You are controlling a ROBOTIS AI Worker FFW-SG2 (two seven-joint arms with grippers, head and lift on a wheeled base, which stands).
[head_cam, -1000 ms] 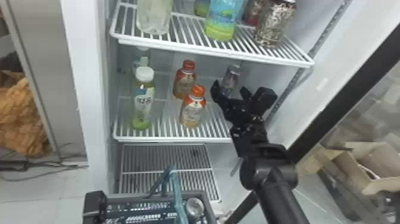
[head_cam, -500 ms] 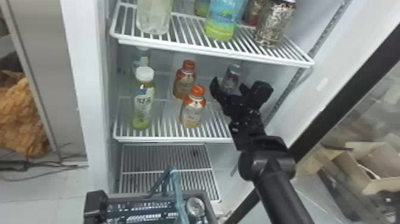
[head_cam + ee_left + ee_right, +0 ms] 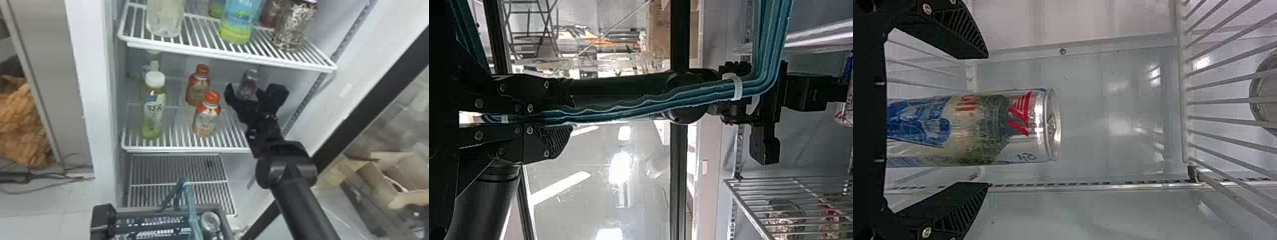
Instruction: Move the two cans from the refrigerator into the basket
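Note:
My right gripper [image 3: 245, 96] is at the back right of the fridge's middle shelf, fingers apart around an upright can [image 3: 249, 82]. In the right wrist view the can [image 3: 998, 127] lies between the open fingers of the gripper [image 3: 985, 120], with a gap on both sides. A second can [image 3: 210, 221] sits in the basket [image 3: 225, 223] below the shelves; its round silver top shows. In the left wrist view my left gripper [image 3: 546, 120] is shut on nothing.
Two orange-capped bottles [image 3: 205, 119] and a white-capped green bottle [image 3: 153, 108] stand left of the right gripper. Close above it runs the upper shelf [image 3: 229, 56], bearing bottles and jars. The fridge's side wall [image 3: 314, 83] rises on the right.
My right gripper has moved slightly deeper into the fridge and a little left, closer around the can. The basket and the bottles have stayed in place.

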